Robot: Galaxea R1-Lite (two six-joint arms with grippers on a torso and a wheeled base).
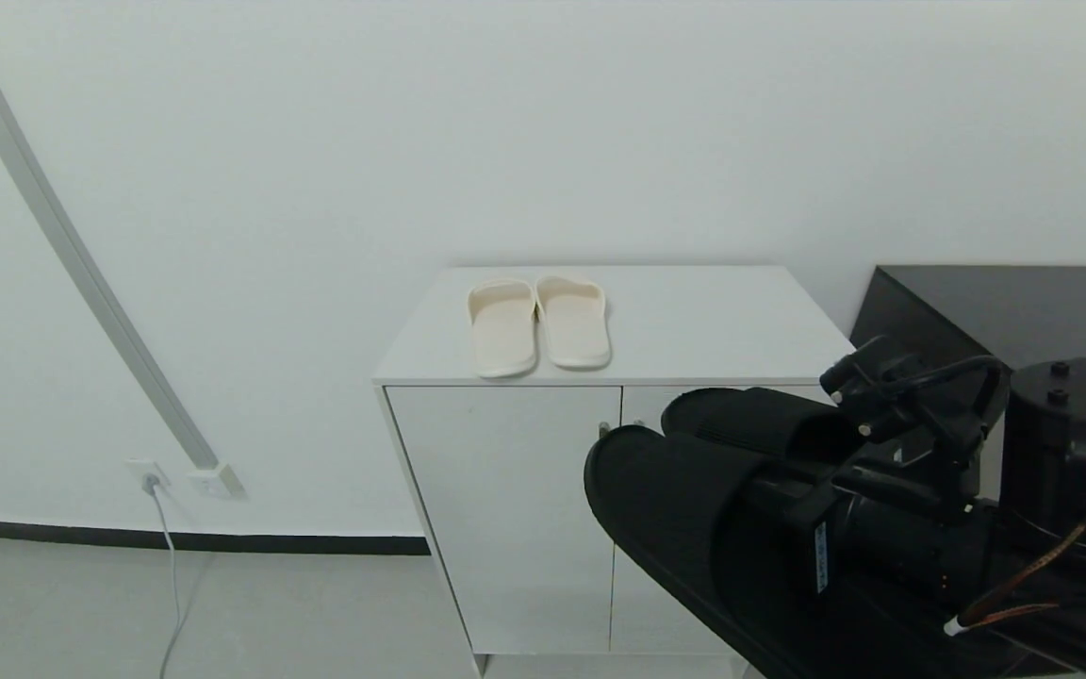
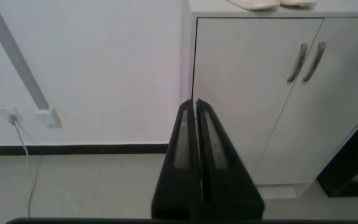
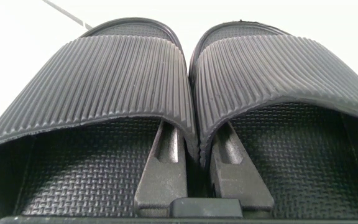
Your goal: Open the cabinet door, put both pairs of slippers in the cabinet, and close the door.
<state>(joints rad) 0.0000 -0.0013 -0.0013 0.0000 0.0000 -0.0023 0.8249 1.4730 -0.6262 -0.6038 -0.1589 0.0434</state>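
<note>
A white two-door cabinet (image 1: 505,509) stands against the wall with both doors closed. Its paired handles (image 2: 306,62) meet at the middle. A cream pair of slippers (image 1: 540,325) lies side by side on the cabinet top (image 1: 713,321). In front of the right door, my right gripper (image 3: 196,132) holds a black pair of slippers (image 1: 694,500). Its fingers (image 3: 163,168) pinch the two inner side walls together under the ribbed straps (image 3: 123,74). My left gripper (image 2: 196,149) is shut with nothing in it, low and left of the cabinet (image 2: 247,93), facing its left door.
A black tabletop (image 1: 1024,302) sits to the right of the cabinet. On the wall to the left are an outlet (image 1: 149,471) with a hanging cable and a slanted grey conduit (image 1: 62,236). Bare grey floor (image 1: 270,613) lies left of the cabinet.
</note>
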